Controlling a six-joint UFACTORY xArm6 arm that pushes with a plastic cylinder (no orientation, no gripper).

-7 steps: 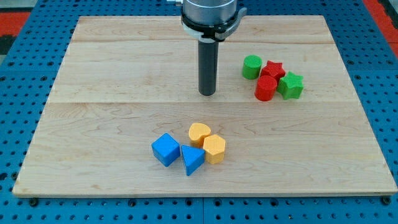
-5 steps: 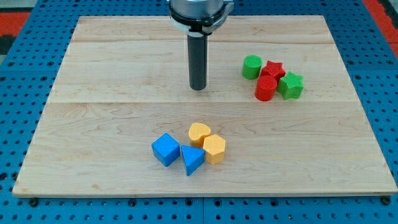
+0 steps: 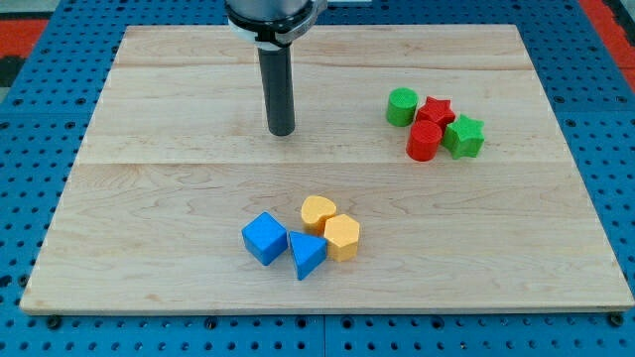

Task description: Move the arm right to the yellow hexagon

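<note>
The yellow hexagon (image 3: 342, 237) lies on the wooden board (image 3: 149, 198) below the middle. It touches a yellow heart (image 3: 317, 211) at its upper left and a blue triangle (image 3: 307, 255) at its left. A blue cube (image 3: 264, 238) sits left of the triangle. My tip (image 3: 282, 131) stands on the board well above this group, up and to the left of the hexagon, touching no block.
At the view's right a second group lies together: a green cylinder (image 3: 402, 105), a red star (image 3: 435, 111), a red cylinder (image 3: 424, 141) and a green star (image 3: 464, 136). A blue pegboard (image 3: 30, 149) surrounds the board.
My tip has moved to the view's left and slightly up, from above the hexagon's column to above the blue cube's. No block has moved.
</note>
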